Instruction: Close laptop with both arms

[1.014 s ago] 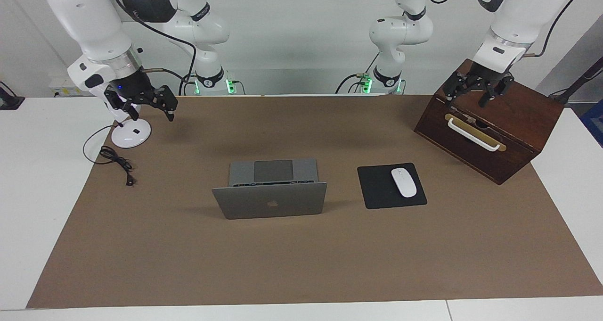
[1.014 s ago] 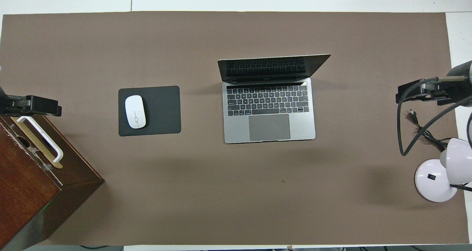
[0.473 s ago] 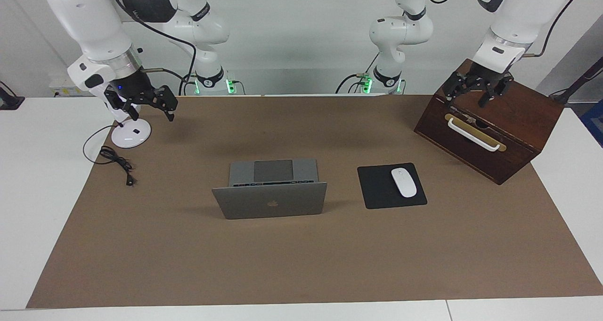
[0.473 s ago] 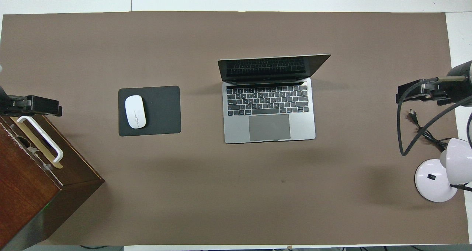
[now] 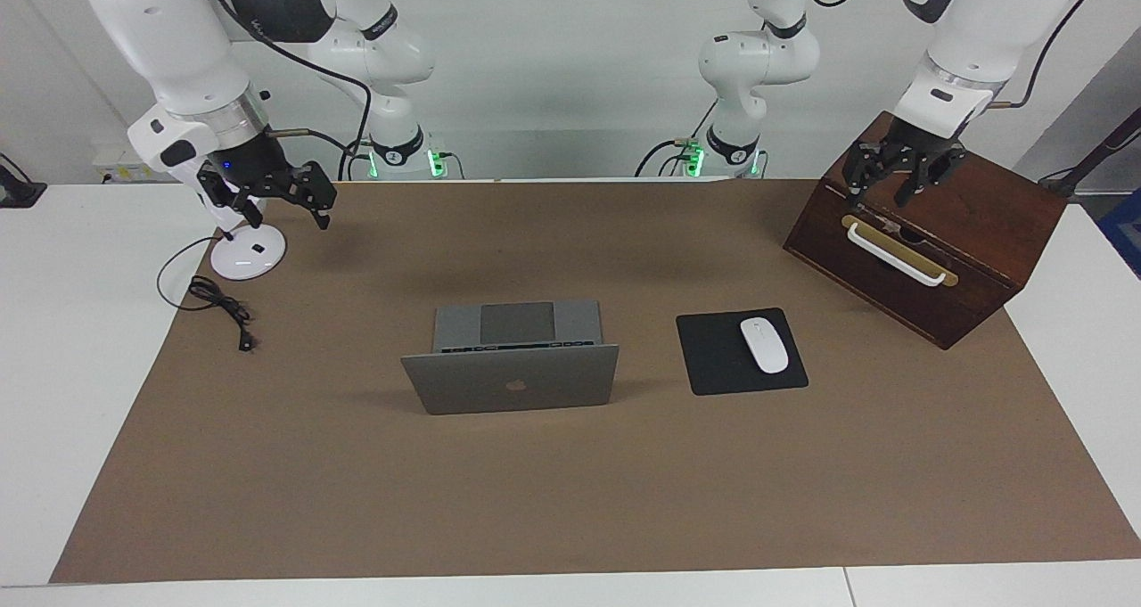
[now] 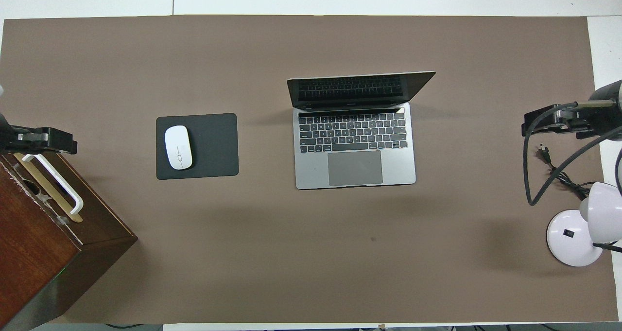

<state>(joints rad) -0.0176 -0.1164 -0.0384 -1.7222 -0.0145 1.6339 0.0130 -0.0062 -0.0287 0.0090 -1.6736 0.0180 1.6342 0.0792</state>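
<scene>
facing view: left gripper (image 5: 902, 177) at 2 o'clock from the laptop (image 5: 513, 380), up over the wooden box (image 5: 980, 233), now narrower than a second ago, pinched about half way and holding nothing. right gripper (image 5: 272, 195) at 10 o'clock, spread wide and empty, unmoved over the lamp (image 5: 248, 253) base. laptop in the middle of the brown mat (image 5: 570, 500) on the tabletop (image 5: 53, 322), lid up at a steep angle with its logo toward the camera, deck on the robots' side. probably only a readying of the left gripper to push; no approach begun, so the closing not yet started.

overhead view: laptop (image 6: 354, 146) at centre, screen at 12 o'clock of the deck, keyboard and trackpad bare. left gripper (image 6: 43, 140) at 9 o'clock by the frame edge, drawn in a little; right gripper (image 6: 549, 121) at 3 o'clock, well apart from the lid. mouse pad (image 6: 197, 146) with mouse (image 6: 178, 147) at 9 o'clock of the laptop, between it and the left gripper, low enough to pass over. box at 8 o'clock, lamp at 4 o'clock with its cable (image 6: 559, 178) trailing at 3 o'clock. nothing on the deck or near the lid to block the fold.
</scene>
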